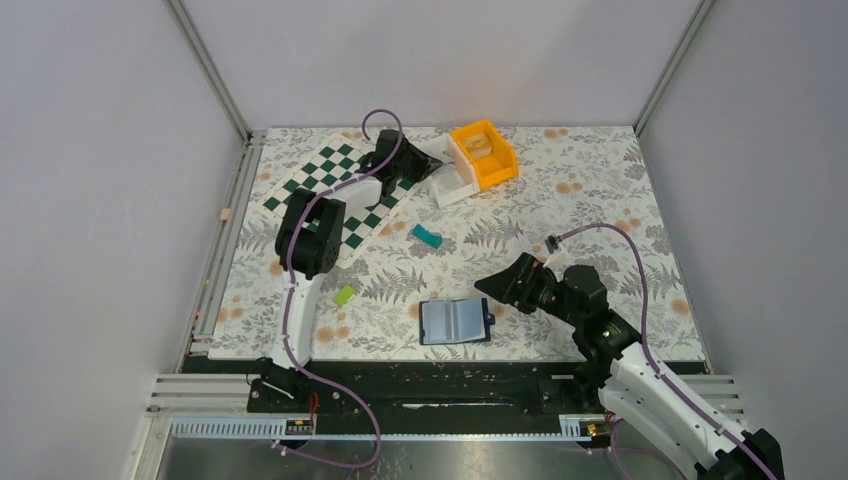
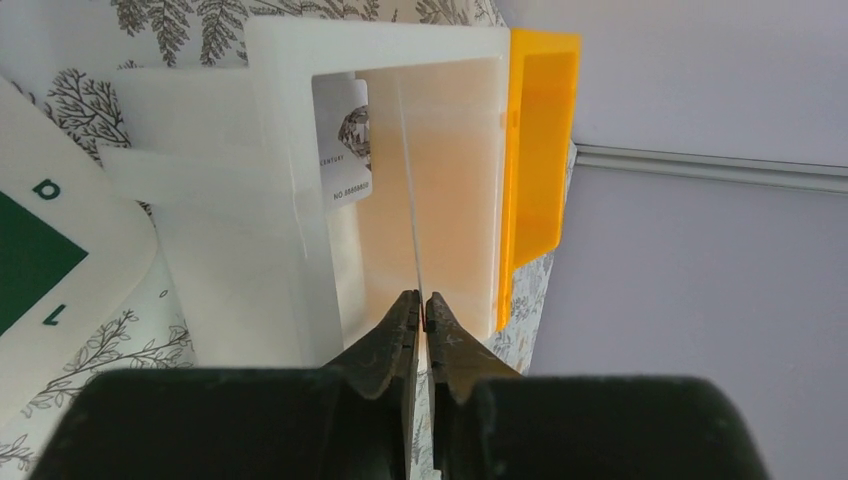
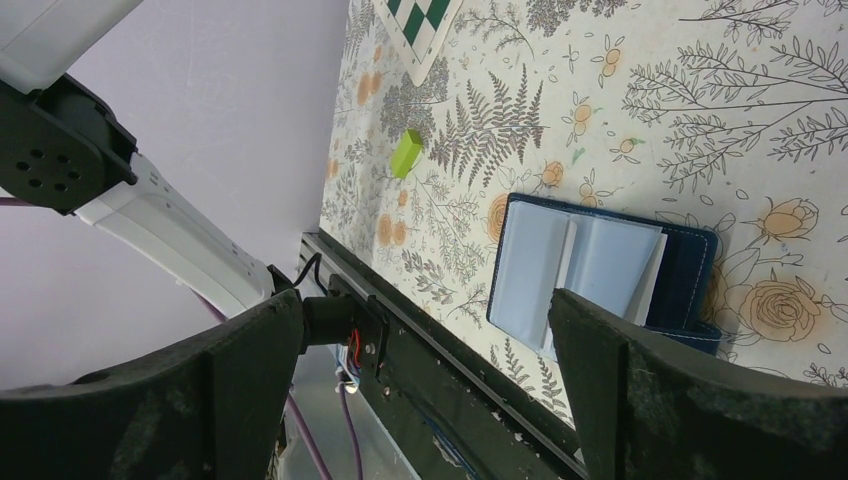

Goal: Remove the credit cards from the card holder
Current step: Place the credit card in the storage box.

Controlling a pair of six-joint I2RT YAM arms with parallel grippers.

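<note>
- left gripper [image 2: 421, 300]: fingers pinched almost together on a thin credit card [image 2: 410, 200] seen edge-on, held over the white bin [image 2: 270, 200]
- second card [image 2: 345, 150], whitish with printed text, leans inside the white bin against its left wall
- orange bin [image 2: 540, 150] touches the white bin's far side
- card holder [image 1: 455, 320] lies opened flat near the table's front edge, pale blue inner faces up; can't tell whether any cards remain in it
- right gripper [image 3: 425, 320]: jaws wide apart, holding nothing, well above the table just right of the card holder [image 3: 610, 262]
- green block [image 1: 344, 295] left of the holder, teal block [image 1: 427, 236] mid-table, both well apart from it
- chessboard mat [image 1: 335, 180] lies under the left arm
</note>
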